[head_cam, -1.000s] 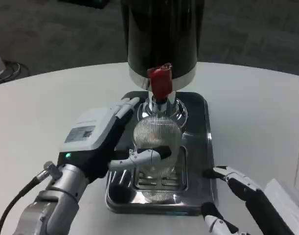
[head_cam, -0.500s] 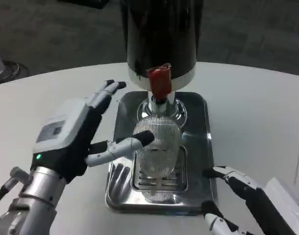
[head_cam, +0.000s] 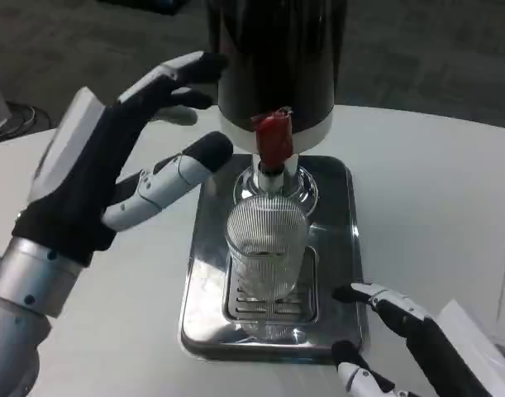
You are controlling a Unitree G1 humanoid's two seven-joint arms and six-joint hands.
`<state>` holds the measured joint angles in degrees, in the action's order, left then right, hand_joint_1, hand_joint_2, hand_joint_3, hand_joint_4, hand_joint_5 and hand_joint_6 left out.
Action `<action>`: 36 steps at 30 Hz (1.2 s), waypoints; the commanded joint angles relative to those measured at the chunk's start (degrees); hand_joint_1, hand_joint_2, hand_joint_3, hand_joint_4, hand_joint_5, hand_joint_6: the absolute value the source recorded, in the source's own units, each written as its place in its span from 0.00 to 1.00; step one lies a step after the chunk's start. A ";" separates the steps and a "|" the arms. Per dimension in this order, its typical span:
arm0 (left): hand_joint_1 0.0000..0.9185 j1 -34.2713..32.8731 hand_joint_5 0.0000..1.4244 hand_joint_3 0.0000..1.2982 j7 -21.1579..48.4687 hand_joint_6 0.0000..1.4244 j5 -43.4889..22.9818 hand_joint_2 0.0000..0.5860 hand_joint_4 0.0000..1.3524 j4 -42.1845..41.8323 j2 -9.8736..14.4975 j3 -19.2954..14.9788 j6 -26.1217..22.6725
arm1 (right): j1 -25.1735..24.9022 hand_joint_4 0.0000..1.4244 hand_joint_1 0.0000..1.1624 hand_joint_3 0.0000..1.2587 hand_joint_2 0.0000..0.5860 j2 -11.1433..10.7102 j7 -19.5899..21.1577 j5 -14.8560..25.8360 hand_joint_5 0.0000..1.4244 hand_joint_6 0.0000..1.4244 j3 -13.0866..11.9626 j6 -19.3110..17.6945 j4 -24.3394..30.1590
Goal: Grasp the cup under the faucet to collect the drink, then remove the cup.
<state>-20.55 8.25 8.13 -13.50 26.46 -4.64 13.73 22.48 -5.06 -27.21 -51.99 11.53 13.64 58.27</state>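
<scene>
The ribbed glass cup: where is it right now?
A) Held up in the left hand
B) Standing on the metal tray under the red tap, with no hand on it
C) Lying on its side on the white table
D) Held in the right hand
B. The cup stands upright on the metal tray below the red tap; the left hand is raised beside it, fingers spread, and the right hand is off to the side.

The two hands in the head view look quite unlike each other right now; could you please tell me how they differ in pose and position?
The left hand is raised high beside the black dispenser, fingers spread; the right hand lies low at the tray's near right corner. The left hand is seen whole, the right hand is partly cut off by the picture's edge. Neither hand holds the ribbed cup under the red faucet.
</scene>
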 commanded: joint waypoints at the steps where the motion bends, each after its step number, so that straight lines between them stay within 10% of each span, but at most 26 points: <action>1: 0.00 -4.59 0.24 0.19 5.98 0.29 -4.62 0.17 0.17 1.19 0.59 1.44 -1.85 | 1.19 0.11 0.26 0.18 0.83 0.03 0.71 0.31 0.12 0.12 -0.36 -0.39 -0.02; 36: 0.00 -19.84 0.26 0.19 22.80 0.33 -10.10 0.13 0.17 17.83 -2.66 8.28 -8.50 | 3.00 0.11 0.26 0.18 0.83 -0.11 0.97 3.70 0.13 0.12 -1.03 0.02 0.28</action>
<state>-39.57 29.65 -1.95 3.37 23.52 2.99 5.93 24.64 -5.19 -26.52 -49.12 10.52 13.63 58.44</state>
